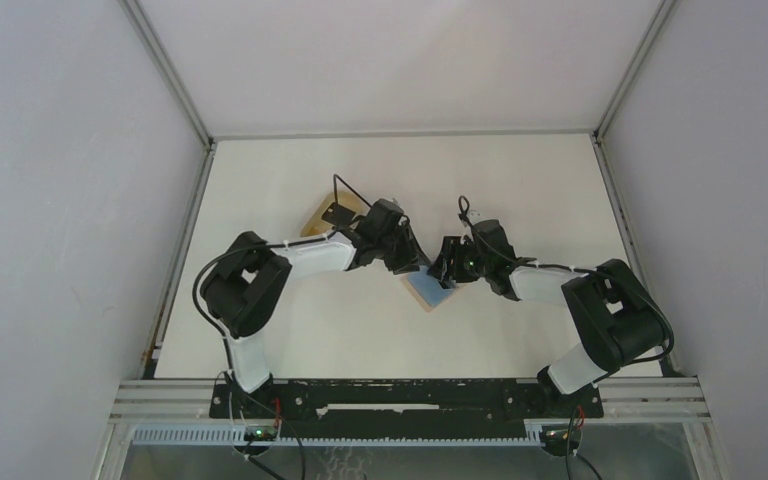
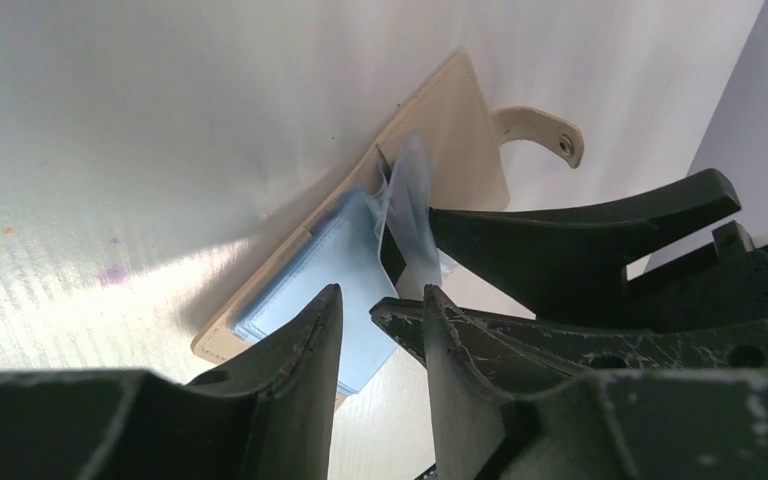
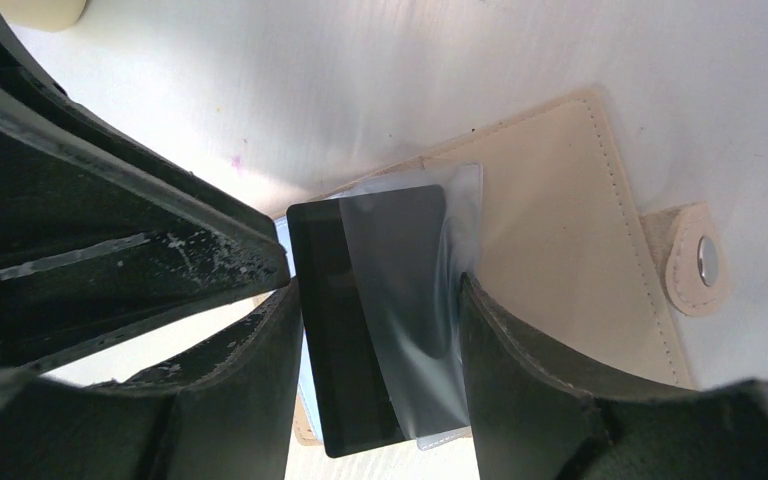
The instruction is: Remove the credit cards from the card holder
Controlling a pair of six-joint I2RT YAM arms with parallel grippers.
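A black card in a clear sleeve juts partway from the flat tan and light blue card holder (image 2: 460,120), raised on edge.

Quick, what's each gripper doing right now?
The left gripper is open, holding nothing.
The right gripper is closed on a card.

Overhead view: even, diffuse light from above. Table (image 1: 350,335) reads bright white, with soft, short shadows under the arms (image 1: 255,285). Sharp throughout.

Left wrist view: broad glare patch on the table, lower left. Fingers (image 2: 300,370) dark and in fair focus.

Right wrist view: table overexposed at top. Card (image 3: 345,340) is backlit and reads near-black, and the film (image 3: 440,290) over it looks hazy.
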